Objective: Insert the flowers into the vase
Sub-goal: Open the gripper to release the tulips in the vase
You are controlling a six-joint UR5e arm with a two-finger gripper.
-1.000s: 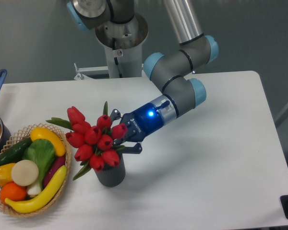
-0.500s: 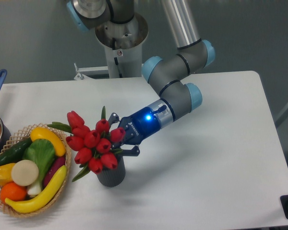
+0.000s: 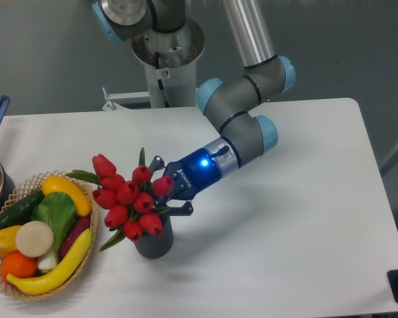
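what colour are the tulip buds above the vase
Red, with green leaves, on the tied bunch of tulips; the fixed camera shows it.

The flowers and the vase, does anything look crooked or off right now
Yes. The flowers lean hard to the left over the vase, heads spilling toward the basket rather than standing upright. The vase itself stands upright. The gripper sits at the bunch's right side; whether it grips the stems is hidden.
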